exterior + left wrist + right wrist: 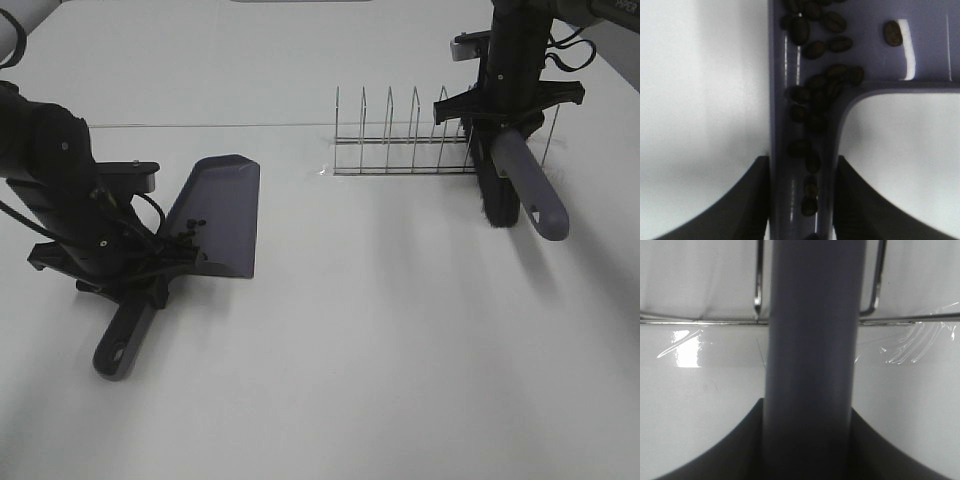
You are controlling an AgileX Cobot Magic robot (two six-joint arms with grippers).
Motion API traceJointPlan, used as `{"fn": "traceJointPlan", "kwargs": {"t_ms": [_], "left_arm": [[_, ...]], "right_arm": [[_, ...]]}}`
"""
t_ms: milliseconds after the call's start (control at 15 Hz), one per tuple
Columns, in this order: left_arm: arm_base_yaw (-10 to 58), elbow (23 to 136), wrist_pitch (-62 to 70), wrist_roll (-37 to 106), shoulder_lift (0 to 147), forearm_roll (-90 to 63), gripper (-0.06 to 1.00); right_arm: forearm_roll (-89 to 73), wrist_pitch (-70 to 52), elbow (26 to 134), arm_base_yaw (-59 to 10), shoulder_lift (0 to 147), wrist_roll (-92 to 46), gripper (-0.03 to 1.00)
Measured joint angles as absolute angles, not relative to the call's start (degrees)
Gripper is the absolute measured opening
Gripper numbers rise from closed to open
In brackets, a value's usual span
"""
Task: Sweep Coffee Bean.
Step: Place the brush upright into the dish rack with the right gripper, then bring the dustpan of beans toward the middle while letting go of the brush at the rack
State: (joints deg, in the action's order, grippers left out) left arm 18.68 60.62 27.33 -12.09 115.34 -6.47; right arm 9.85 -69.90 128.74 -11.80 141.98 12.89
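The purple-grey dustpan (218,210) lies on the white table at the left. My left gripper (150,272) is shut on its handle. Dark coffee beans (192,230) lie in the pan near the handle end; the left wrist view shows several coffee beans (812,95) gathered in the pan's corner and down the handle channel (800,200), with my fingers (747,200) on both sides of it. My right gripper (500,128) is shut on the grey brush handle (530,185), at the right end of the wire rack. The brush's black bristles (497,205) hang low over the table. The handle (812,365) fills the right wrist view.
A wire dish rack (420,135) stands at the back right, with the brush at its right end; its wires (758,285) show in the right wrist view. Clear tape (920,342) glints at its base. The white table (380,340) spreads between the arms.
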Motion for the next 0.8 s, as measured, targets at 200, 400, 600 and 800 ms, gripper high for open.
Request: {"fn": "traceJointPlan", "kwargs": {"t_ms": [200,400,600,800], "left_arm": [[18.68,60.62,27.33,-12.03,115.34,-6.47,0.35],[18.68,60.62,27.33,-12.03,115.34,-6.47,0.35],[19.02,60.56,27.27,-12.03,114.82,-6.47,0.35],[21.08,60.33,27.10,-14.04,114.71,-7.05,0.35]], "right_arm": [[10.31,-69.73,128.74,-11.80,141.98,14.27,0.59],[10.54,-69.61,131.84,-11.80,141.98,14.27,0.73],[10.49,-69.73,135.73,-11.80,140.37,15.13,0.74],[7.91,-69.79,136.08,-11.80,135.56,15.13,0.74]]}}
